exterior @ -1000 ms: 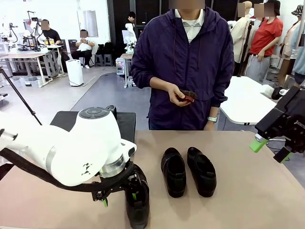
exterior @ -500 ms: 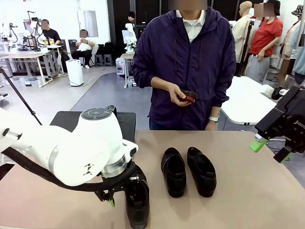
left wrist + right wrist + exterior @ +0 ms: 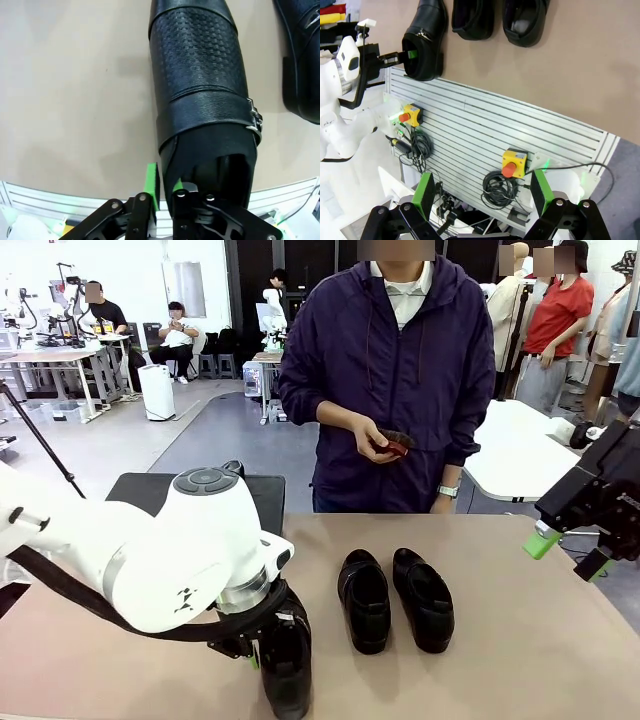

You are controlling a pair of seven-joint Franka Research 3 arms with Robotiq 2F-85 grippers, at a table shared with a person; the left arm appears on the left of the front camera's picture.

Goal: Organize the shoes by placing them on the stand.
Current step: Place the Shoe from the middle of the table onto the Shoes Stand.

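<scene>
Front, left wrist and right wrist views. Over the last second the left arm has edged toward picture right and the green pad of the left gripper has drawn in from clear of the near shoe to lie against it. The pair of shoes at mid-table and the right gripper have not shifted.

In the left wrist view the left gripper straddles the shoe's collar. One green pad lies on the outer wall and the other finger sits inside the opening, so the jaws appear clenched on that wall near the heel.

The near shoe lies at the bottom centre of the front view. Its long axis runs up the frame, heel toward the bottom edge and toe toward the person.

The stand, a flat black platform, lies up and to the left of the shoe, beyond the left arm's body. The carry would therefore seem to go up-left, and a turn of the shoe may be needed.

The right gripper hangs released and empty at the right edge of the front view, well apart from every shoe. The left arm is the nearer.
</scene>
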